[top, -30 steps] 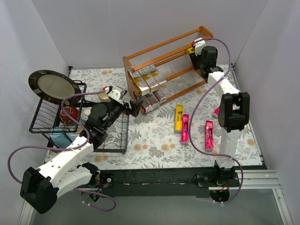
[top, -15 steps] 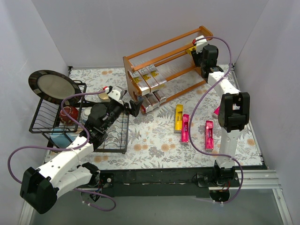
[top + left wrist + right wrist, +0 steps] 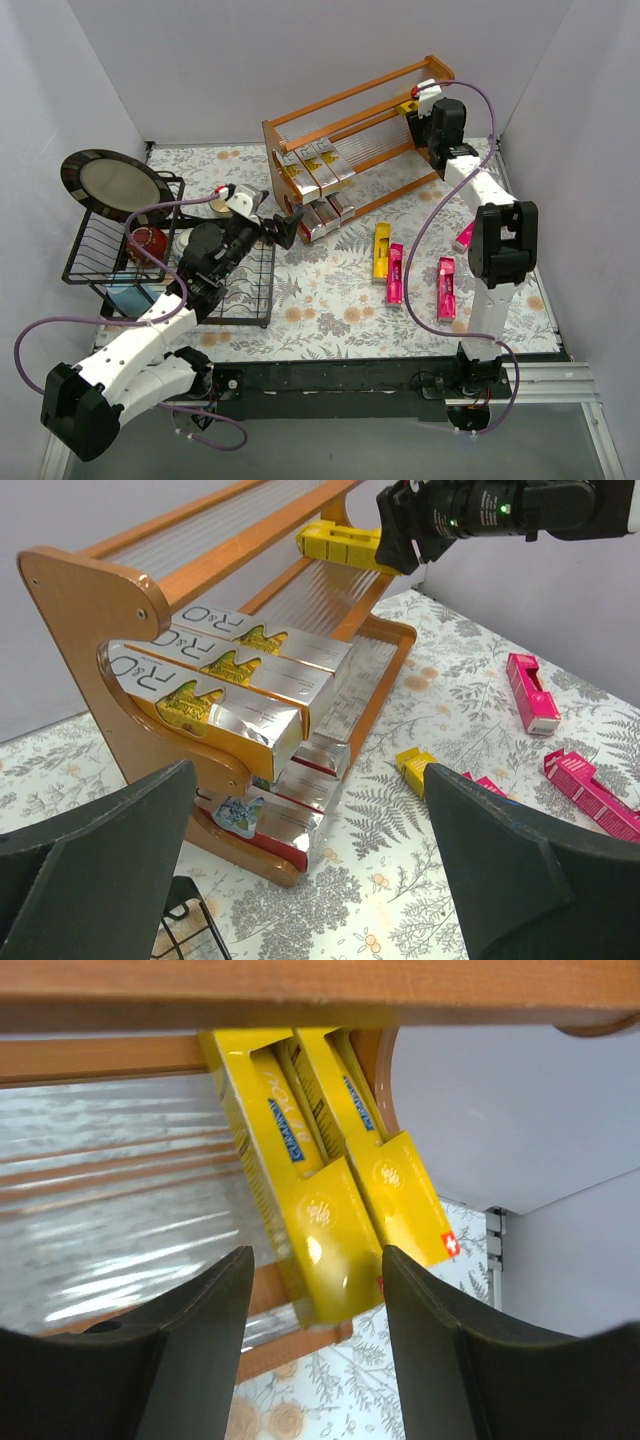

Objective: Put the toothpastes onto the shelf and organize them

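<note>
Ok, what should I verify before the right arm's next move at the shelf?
1. Right gripper clear of the yellow carton between its fingers: cannot tell.
2. That carton lies on the shelf tier beside a second yellow carton: ok.
3. Left gripper open, empty: ok.
4. Silver cartons seated at the shelf's other end: ok.
5. Every carton shelved: not ok; a loose yellow carton and magenta cartons lie on the table.

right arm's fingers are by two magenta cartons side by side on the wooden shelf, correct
No: the two long cartons are yellow, not magenta, as the right wrist view shows. They do lie side by side on the orange-brown wooden shelf, by the right arm's fingers.
</note>
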{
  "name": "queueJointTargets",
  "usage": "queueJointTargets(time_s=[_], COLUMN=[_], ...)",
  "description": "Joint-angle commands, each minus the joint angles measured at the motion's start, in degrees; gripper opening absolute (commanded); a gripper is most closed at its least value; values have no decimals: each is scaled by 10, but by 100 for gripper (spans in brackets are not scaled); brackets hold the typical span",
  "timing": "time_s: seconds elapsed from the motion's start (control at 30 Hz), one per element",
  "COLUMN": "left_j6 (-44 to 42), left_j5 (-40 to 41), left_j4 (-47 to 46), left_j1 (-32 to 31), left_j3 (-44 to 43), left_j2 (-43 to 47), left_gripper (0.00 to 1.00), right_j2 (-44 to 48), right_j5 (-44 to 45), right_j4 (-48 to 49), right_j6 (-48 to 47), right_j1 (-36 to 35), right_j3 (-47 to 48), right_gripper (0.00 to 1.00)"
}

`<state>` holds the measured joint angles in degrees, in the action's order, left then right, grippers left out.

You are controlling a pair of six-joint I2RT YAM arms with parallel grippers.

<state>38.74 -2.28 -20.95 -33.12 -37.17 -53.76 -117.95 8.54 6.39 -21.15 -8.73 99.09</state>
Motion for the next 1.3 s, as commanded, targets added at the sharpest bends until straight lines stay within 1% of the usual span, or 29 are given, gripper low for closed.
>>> queueJointTargets(time_s=[0.0, 0.13, 0.17, 0.27, 0.37, 0.4, 0.47, 0.5, 0.53, 0.6, 0.63, 0.73, 0.77, 0.83, 0.87, 0.97, 1.1, 1.2, 1.27], left_j6=[-8, -2, 1, 6, 13, 15, 21, 23, 26, 32, 34, 42, 45, 45, 45, 45, 45, 45, 45], left_j5=[6, 3, 2, -3, -4, -5, -8, -11, -13, -15, -16, -25, -31, -32, -31, -29, -29, -29, -30], left_j4=[-1, -1, -2, -4, -4, -4, -5, -4, -7, -7, -7, -10, -9, -9, -8, -7, -8, -8, -8], left_j1=[-2, -2, -2, -2, -2, -2, -2, -2, -2, -2, -2, -2, -2, -1, -2, -1, -1, -1, -1], left_j3=[-2, -4, -4, -5, -6, -7, -9, -8, -8, -9, -11, -10, -11, -12, -12, -11, -12, -11, -11], left_j2=[37, 54, 59, 78, 93, 96, 104, 108, 110, 115, 117, 122, 123, 124, 124, 125, 124, 123, 123], left_gripper=[98, 98, 98, 98, 98, 98, 98, 98, 98, 98, 98, 98, 98, 98, 98, 98, 98, 98, 98], right_j2=[94, 170, 183, 237, 291, 305, 347, 361, 392, 437, 452, 505, 517, 545, 552, 571, 584, 584, 583], right_j5=[-22, -33, -36, -45, -56, -62, -81, -107, -134, -167, -193, -228, -238, -255, -257, -246, -218, -178, -134], right_j4=[-16, -52, -82, -120, -174, -197, -219, -227, -239, -242, -248, -260, -263, -268, -270, -277, -284, -286, -283], right_j6=[48, 87, 97, 138, 186, 203, 248, 261, 290, 313, 326, 369, 390, 411, 421, 456, 489, 495, 501], right_j1=[-14, -28, -35, -58, -87, -95, -117, -125, -133, -160, -169, -215, -239, -262, -285, -312, -314, -314, -313], right_j3=[-35, -80, -99, -134, -188, -223, -261, -281, -325, -368, -410, -466, -499, -528, -556, -593, -651, -662, -670], right_gripper=[63, 66, 66, 69, 71, 71, 72, 73, 73, 73, 73, 74, 74, 74, 74, 75, 76, 77, 78])
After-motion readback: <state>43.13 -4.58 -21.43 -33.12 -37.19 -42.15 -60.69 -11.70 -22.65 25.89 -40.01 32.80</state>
